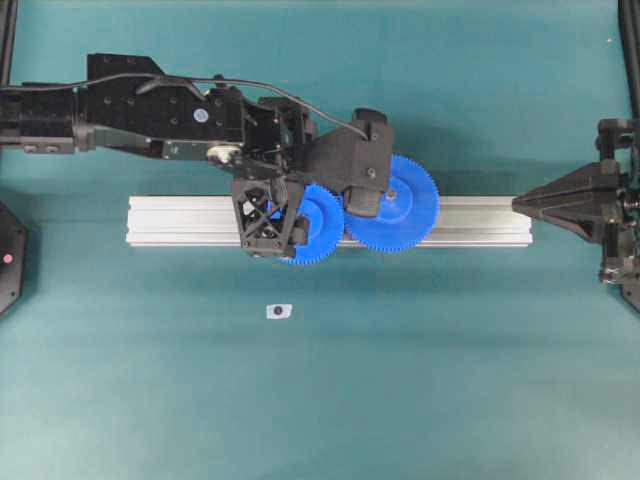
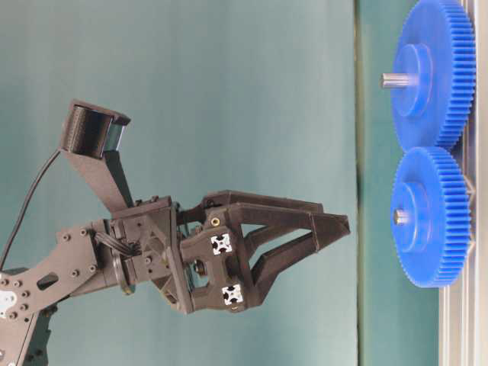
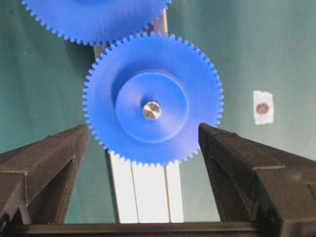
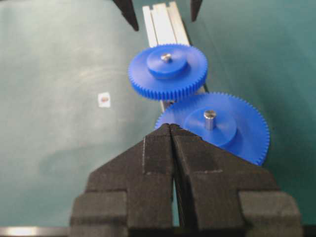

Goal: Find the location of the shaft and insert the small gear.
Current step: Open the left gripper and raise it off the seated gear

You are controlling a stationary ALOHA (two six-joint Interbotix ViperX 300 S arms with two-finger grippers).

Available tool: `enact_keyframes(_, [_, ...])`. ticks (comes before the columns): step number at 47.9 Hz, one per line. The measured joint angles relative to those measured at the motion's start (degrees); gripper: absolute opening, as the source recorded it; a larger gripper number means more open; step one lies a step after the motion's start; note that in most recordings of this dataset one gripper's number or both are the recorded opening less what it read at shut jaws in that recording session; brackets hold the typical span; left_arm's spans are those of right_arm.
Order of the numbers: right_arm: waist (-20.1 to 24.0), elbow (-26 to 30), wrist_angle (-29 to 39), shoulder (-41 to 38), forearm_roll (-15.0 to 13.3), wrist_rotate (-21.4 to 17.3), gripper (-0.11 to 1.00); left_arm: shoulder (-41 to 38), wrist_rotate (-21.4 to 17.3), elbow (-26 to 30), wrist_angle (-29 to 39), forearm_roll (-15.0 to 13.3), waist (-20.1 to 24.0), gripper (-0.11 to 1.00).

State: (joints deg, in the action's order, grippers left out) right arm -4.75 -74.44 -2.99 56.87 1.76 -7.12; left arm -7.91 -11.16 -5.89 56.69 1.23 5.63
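The small gear (image 3: pixel 153 98), blue and toothed, sits flat on the aluminium rail (image 1: pixel 180 220) with the shaft (image 3: pixel 151 110) showing as a silvery tip in its hub. Its teeth meet those of the larger blue gear (image 1: pixel 400 205). My left gripper (image 3: pixel 143 129) hangs above the small gear (image 2: pixel 427 217), open wide, touching nothing; its fingers (image 3: pixel 59 163) frame the gear from either side. In the overhead view the left gripper (image 1: pixel 283 218) hides part of the small gear (image 1: pixel 318 225). My right gripper (image 4: pixel 170 127) is shut and empty, at the rail's right end (image 1: pixel 518 203).
A tiny white tag with a dark dot (image 1: pixel 278 311) lies on the teal mat in front of the rail. The larger gear (image 4: pixel 222 128) carries a taller grey pin (image 4: pixel 210 118). The rail (image 4: pixel 163 19) runs left to right across the middle.
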Motion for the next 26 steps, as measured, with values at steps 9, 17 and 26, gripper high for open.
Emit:
enact_keyframes(9, [0.00, 0.00, 0.00, 0.09, 0.00, 0.00, 0.01, 0.09, 0.00, 0.00, 0.00, 0.00, -0.35, 0.86])
enact_keyframes(17, [0.00, 0.00, 0.00, 0.09, -0.09, 0.18, 0.01, 0.62, 0.09, 0.00, 0.09, 0.00, -0.79, 0.86])
enact_keyframes(26, [0.00, 0.00, 0.00, 0.00, 0.00, 0.00, 0.01, 1.41, 0.70, 0.00, 0.09, 0.00, -1.05, 0.86])
